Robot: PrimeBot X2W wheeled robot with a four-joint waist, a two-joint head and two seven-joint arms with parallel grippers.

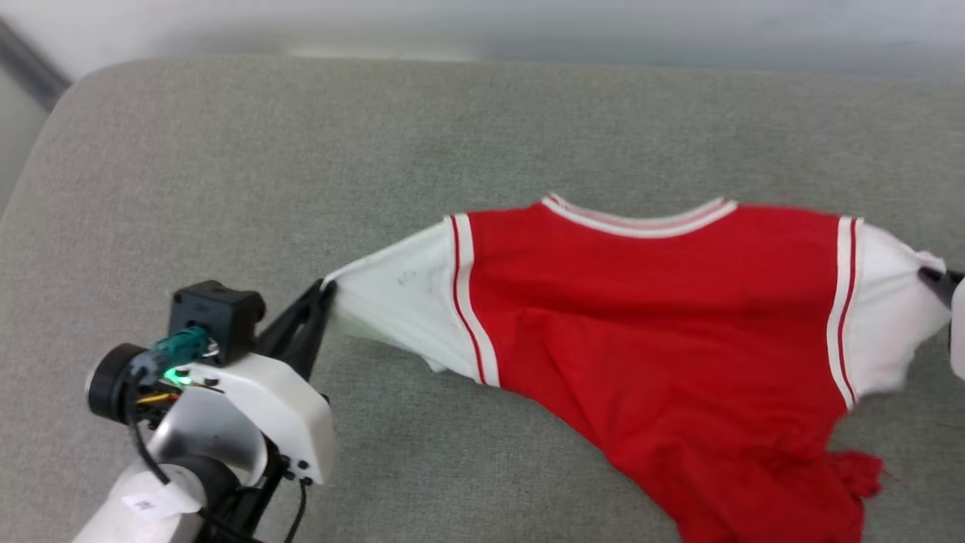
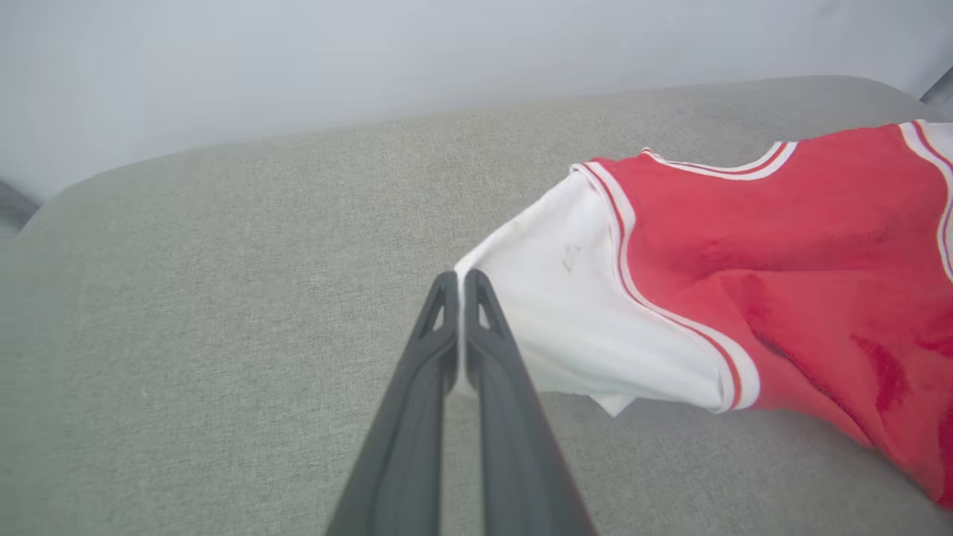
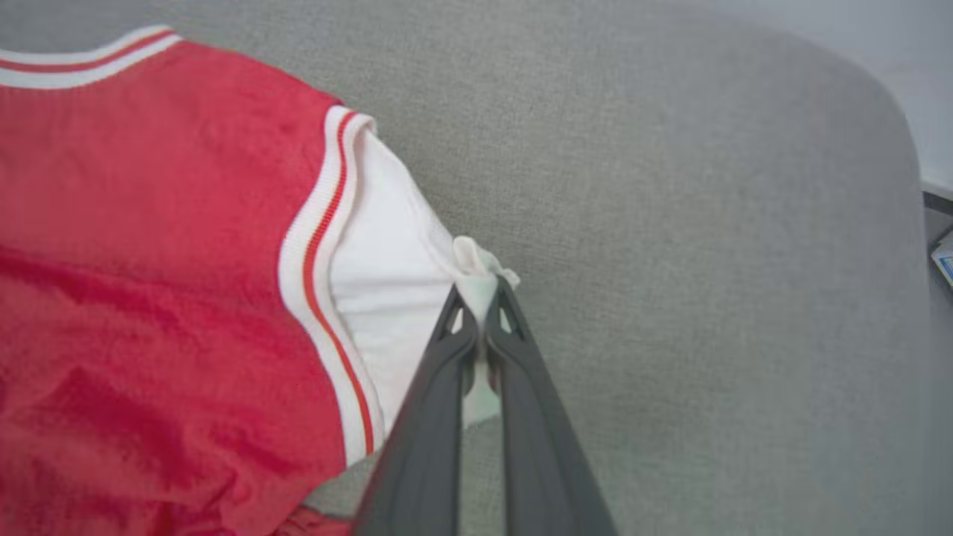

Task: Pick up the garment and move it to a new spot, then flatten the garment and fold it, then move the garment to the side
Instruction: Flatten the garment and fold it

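- The upholstered surface [image 1: 226,188] is grey-green woven fabric with rounded corners; a pale wall [image 1: 528,23] stands behind its far edge.
- A dark strip [image 1: 30,72] runs diagonally past the surface's far left corner.
- One garment [image 1: 648,317] lies on the right half of the surface, collar toward the wall. It is stretched sideways between the arms, with a plain red face up.
- It has two white sleeves, each joined to the red by striped trim: the left sleeve [image 1: 399,309] is pulled to a point, the right sleeve [image 1: 889,317] reaches the edge of the head view.
- There are two tools, each with two dark fingers.
- The left tool [image 2: 463,279] is pressed together, pinching the tip of the left sleeve.
- The right tool [image 3: 480,298] is closed on a bunched bit of the right sleeve's edge, with white cloth poking out past its tips.
- In the head view the right tool [image 1: 935,277] is cut off by the right edge, leaving a dark fingertip and a pale sliver.
- The garment's lower part runs off the bottom of the head view, and a crumpled red lump [image 1: 856,471] lies at its right side.
- A small dark mark [image 1: 407,279] on the left sleeve is too faint to read.
- A blue-and-white scrap [image 3: 942,257] beyond the surface is cut off by the right wrist view's edge, so I cannot tell what it is.
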